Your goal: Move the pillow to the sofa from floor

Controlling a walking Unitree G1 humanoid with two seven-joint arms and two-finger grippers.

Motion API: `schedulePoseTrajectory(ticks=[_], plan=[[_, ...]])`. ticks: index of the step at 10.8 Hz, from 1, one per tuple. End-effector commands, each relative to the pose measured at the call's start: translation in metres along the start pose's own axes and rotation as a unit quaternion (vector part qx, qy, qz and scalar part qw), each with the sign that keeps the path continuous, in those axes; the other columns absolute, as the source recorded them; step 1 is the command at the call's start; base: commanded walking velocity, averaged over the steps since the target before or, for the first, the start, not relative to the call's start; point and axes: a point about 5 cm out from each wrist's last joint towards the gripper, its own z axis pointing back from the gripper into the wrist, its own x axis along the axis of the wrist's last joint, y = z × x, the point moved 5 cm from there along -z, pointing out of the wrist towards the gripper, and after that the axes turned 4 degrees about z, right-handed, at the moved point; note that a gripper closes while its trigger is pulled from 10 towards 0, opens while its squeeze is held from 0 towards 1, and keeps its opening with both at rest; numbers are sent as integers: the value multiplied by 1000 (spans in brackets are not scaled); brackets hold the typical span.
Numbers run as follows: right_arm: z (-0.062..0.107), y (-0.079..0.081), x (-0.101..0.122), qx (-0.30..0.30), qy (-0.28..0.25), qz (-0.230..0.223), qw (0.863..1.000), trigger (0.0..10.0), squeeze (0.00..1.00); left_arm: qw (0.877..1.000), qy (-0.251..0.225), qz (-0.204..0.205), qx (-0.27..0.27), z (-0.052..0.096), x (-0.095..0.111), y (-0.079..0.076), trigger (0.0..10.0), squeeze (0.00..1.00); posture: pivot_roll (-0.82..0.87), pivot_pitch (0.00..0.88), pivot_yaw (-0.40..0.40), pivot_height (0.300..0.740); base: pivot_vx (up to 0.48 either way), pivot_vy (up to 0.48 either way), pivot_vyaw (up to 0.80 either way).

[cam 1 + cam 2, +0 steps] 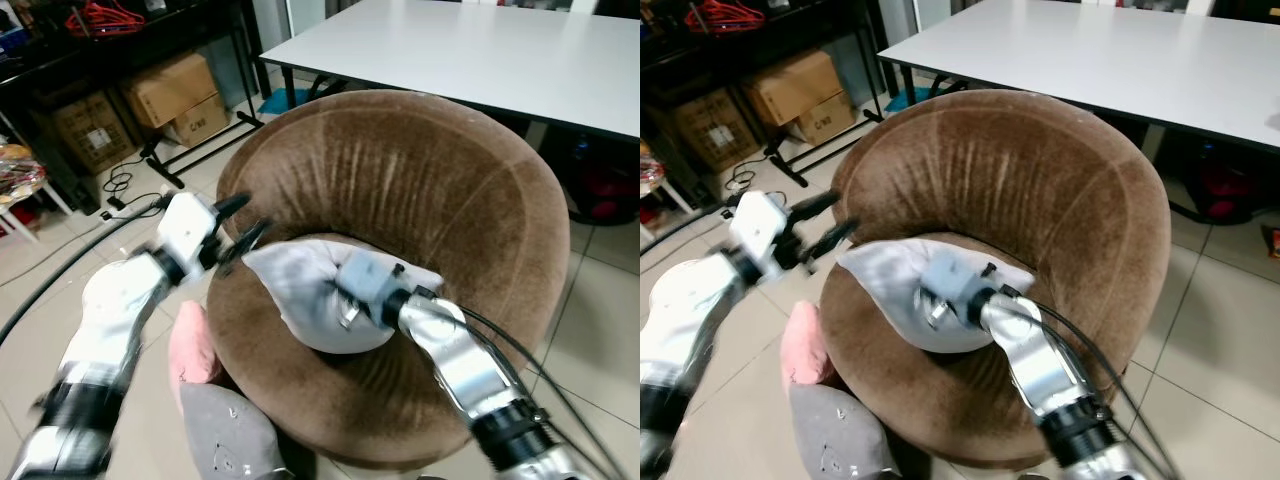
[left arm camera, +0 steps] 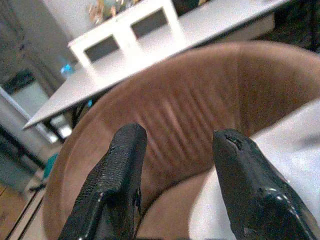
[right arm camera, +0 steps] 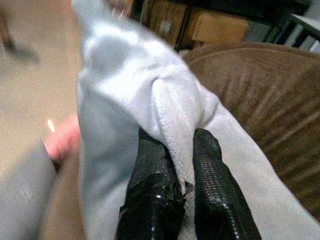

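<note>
A light grey pillow point(image 1: 300, 290) lies on the seat of the round brown sofa point(image 1: 400, 170). My right gripper point(image 3: 177, 165) is shut on a fold of the grey pillow point(image 3: 125, 85), its fingers pinching the fabric. My left gripper point(image 1: 240, 225) is open, just off the pillow's left corner above the sofa's rim. Between the left gripper's fingers point(image 2: 125, 160) I see the sofa's backrest point(image 2: 190, 100) and a white edge of the pillow point(image 2: 295, 145).
A pink pillow point(image 1: 192, 350) and a dark grey pillow point(image 1: 225, 435) lie on the tiled floor against the sofa's front left. A white table point(image 1: 470, 55) stands behind the sofa. Cardboard boxes point(image 1: 175, 95) and cables sit at the back left.
</note>
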Motion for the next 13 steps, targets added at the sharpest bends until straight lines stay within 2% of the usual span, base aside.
schedulePoseTrajectory(ticks=[1,2,3,6,8,9,10,11,12,13], plan=[[1,-16,33,-31,-71,-85,993,0,0,999,28,0,38,11,-9,7,10000,0,-107,0,161,740,0,0,0],[3,-31,44,-65,-105,-176,977,0,0,995,39,20,85,12,-16,3,10000,0,-102,0,158,740,0,0,0],[4,-34,44,-76,-112,-206,969,0,0,994,41,18,96,10,-18,-2,10000,0,-100,0,156,740,0,0,0],[4,-34,44,-76,-112,-206,969,0,0,994,41,18,96,10,-18,-2,10000,0,-100,0,156,740,0,0,0],[4,-52,43,-123,-123,-336,926,0,0,990,70,-13,118,7,-27,-7,10000,0,-99,0,152,740,0,0,0],[9,-64,52,-134,-152,-407,891,0,0,989,71,-16,126,6,-24,-8,10000,0,-101,0,150,740,0,0,0],[10,-68,56,-136,-153,-400,893,0,0,989,70,-20,132,6,-23,-8,10000,0,-102,0,149,740,0,0,0],[7,-64,50,-135,-122,-361,915,0,0,987,71,-29,138,4,-23,-8,10000,0,-102,0,147,740,0,0,0],[4,-55,45,-130,-94,-310,937,10000,0,986,69,-35,145,3,-22,-9,10000,0,-101,0,145,740,0,0,0],[3,-49,48,-128,-87,-285,946,10000,0,985,67,-36,152,2,-20,-10,10000,0,-98,0,138,740,0,0,0]])
